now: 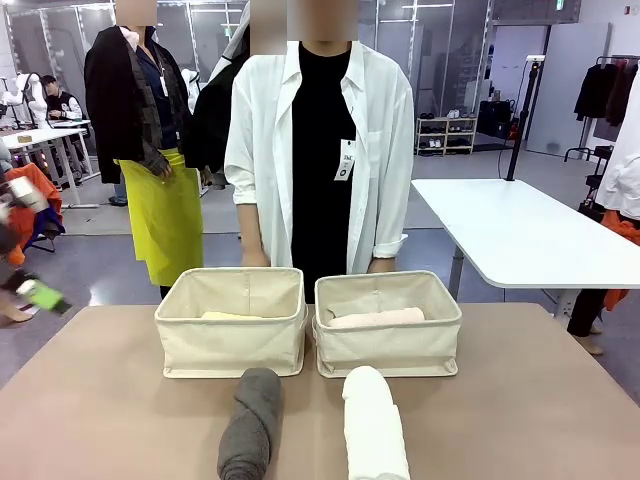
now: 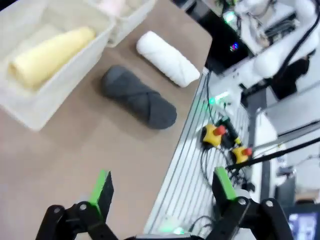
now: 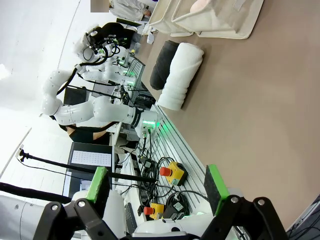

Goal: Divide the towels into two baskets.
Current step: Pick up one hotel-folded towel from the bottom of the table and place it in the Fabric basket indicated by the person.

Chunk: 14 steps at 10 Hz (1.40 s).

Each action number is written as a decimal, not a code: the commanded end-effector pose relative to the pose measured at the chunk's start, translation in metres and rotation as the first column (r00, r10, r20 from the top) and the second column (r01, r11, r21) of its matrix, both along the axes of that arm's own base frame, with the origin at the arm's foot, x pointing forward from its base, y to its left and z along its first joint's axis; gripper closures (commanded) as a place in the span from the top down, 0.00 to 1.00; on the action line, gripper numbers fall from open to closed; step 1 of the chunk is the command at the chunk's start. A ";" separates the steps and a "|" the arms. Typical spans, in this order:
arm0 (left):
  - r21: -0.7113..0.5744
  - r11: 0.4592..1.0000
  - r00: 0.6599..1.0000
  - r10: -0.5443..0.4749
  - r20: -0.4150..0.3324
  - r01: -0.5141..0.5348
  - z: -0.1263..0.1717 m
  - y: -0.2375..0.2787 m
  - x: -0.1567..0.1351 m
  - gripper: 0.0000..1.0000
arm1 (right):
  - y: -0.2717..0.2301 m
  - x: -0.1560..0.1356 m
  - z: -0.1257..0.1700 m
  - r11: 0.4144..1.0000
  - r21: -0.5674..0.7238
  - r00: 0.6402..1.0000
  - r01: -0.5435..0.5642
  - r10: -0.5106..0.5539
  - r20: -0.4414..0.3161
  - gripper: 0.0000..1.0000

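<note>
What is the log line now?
yellow towel: left basket; pink towel: right basket; grey towel, white towel: table; left tool, right tool: open

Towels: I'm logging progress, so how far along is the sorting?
Done: yellow towel in the left basket, pink towel in the right basket. In hand: nothing, both arms' jaws stand open, empty. Left: grey towel and white towel lie on the table.

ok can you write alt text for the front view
Two cream baskets sit side by side on a tan table, the left basket holding a pale yellow towel and the right basket a pale pink towel. A dark grey towel and a white towel lie rolled in front, and a person in a white shirt stands behind.
</note>
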<state>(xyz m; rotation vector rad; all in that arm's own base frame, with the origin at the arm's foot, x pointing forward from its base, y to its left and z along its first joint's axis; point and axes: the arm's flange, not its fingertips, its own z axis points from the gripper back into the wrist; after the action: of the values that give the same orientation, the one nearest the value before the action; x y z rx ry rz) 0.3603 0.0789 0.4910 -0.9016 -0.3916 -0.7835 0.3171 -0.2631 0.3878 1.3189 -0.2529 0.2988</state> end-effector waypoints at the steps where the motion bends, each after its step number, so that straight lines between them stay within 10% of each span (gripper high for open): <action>1: -0.116 0.982 0.982 0.137 -0.131 -0.152 -0.025 0.055 -0.018 1.00 | 0.001 -0.004 0.001 1.000 -0.009 1.000 -0.007 0.007 0.013 0.96; 9: -0.300 0.932 0.968 0.145 -0.203 -0.202 -0.121 0.159 0.035 1.00 | 0.001 -0.004 0.001 1.000 -0.009 1.000 -0.007 0.007 0.013 0.96; 14: -0.292 0.919 0.957 0.213 -0.198 -0.265 -0.112 0.151 0.000 1.00 | 0.001 -0.004 0.001 1.000 -0.009 1.000 -0.007 0.007 0.013 0.96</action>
<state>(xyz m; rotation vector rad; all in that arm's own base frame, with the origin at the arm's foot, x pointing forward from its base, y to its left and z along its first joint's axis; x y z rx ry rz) 0.3657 0.2356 0.3768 -1.1853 -0.4895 -0.4216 0.3173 -0.2628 0.3876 1.3192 -0.2522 0.2996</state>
